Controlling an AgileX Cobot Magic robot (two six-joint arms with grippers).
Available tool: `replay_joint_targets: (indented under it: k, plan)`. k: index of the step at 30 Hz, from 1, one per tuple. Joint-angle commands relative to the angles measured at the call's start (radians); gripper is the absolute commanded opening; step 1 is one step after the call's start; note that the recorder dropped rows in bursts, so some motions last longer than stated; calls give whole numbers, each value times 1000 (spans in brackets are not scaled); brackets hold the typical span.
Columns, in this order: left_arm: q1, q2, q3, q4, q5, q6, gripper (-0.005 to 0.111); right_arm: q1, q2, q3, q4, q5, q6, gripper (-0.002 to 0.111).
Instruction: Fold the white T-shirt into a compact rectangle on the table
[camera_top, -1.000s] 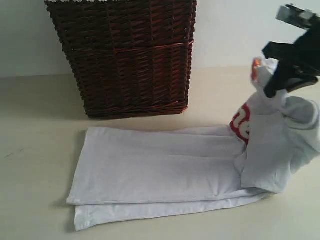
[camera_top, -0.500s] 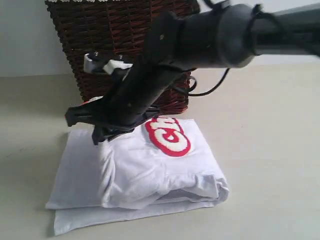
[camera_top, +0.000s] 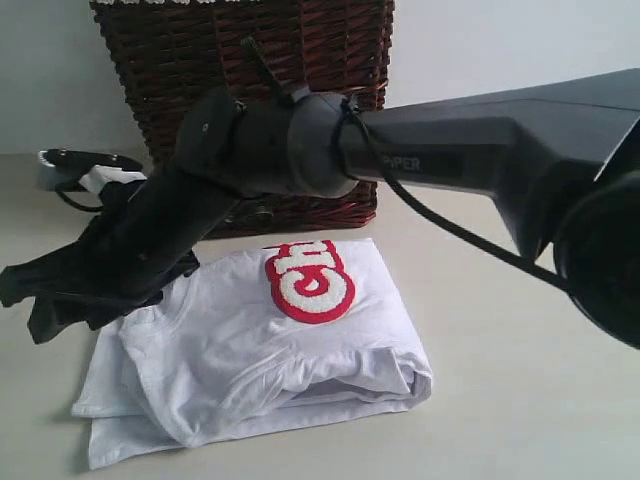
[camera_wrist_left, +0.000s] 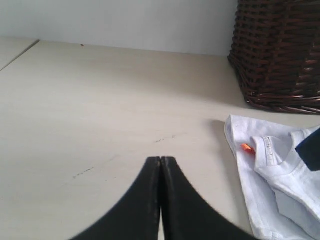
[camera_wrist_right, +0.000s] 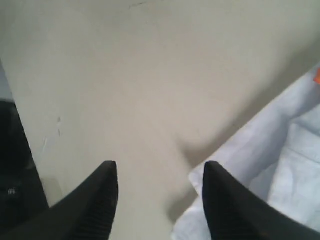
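The white T-shirt (camera_top: 262, 358) lies folded over on the table (camera_top: 520, 400), its red band of white lettering (camera_top: 308, 282) facing up. My right arm reaches across the shirt, and its gripper (camera_top: 32, 305) hangs just past the shirt's left edge. In the right wrist view this gripper (camera_wrist_right: 160, 168) is open and holds nothing, one finger over the shirt's edge (camera_wrist_right: 270, 170). My left gripper (camera_wrist_left: 160, 159) is shut and empty above bare table, apart from the shirt (camera_wrist_left: 267, 185). The orange neck tag (camera_wrist_left: 246, 148) shows by the collar.
A tall dark brown wicker basket (camera_top: 250, 70) stands right behind the shirt, and it is also in the left wrist view (camera_wrist_left: 280, 50). A grey and white part of the right arm (camera_top: 85, 172) shows at the far left, by its gripper.
The right gripper carried the shirt's collar end from right to left, folding the shirt in half. It has since moved further left past the shirt's edge and now stands open.
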Motion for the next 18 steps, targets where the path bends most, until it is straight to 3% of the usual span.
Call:
replay_joint_targets:
  k: [1,5,7,12,14,17,18]
  plan:
    - [2,-5,0,-10,-10,-7,0,-11,-61,-63,-295,106,134,50]
    - [2,-5,0,-10,-10,-7,0,-7,-123,-78,-745,326,386,50]
    - [2,-5,0,-10,-10,-7,0,-5,-129,-76,-840,424,387,50]
    - [2,-5,0,-10,-10,-7,0,-5,-136,10,-887,424,375,49]
    - [2,-5,0,-10,-10,-7,0,-10,-136,79,-1006,412,475,41]
    - [2,-5,0,-8,-10,-7,0,-10,-114,190,-1080,291,510,0]
    - [2,-5,0,-8,-10,-7,0,-12,-107,209,-1075,249,510,0]
